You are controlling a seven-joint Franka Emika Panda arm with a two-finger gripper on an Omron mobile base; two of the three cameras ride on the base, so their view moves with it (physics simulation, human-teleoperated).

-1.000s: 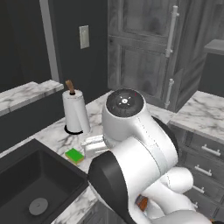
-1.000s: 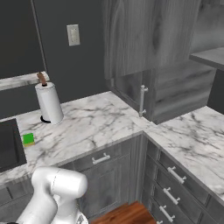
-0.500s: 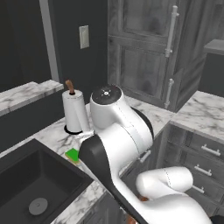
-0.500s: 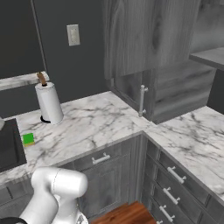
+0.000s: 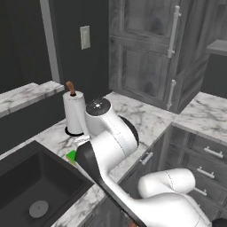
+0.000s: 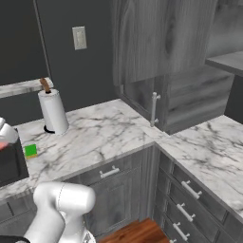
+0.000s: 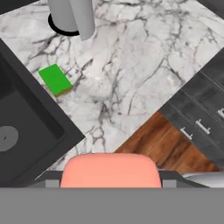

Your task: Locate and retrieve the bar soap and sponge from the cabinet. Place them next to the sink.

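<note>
Arm swung lower; sponge (image 7: 55, 80) unmoved beside sink (image 7: 26, 131).

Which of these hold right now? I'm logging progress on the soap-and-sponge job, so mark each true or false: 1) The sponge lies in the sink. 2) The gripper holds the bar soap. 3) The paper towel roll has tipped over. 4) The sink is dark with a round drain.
1) False: the sponge lies flat on the marble counter, beside the sink.
2) True: the bar soap sits in the gripper.
3) False: the paper towel roll stands upright.
4) True.
</note>
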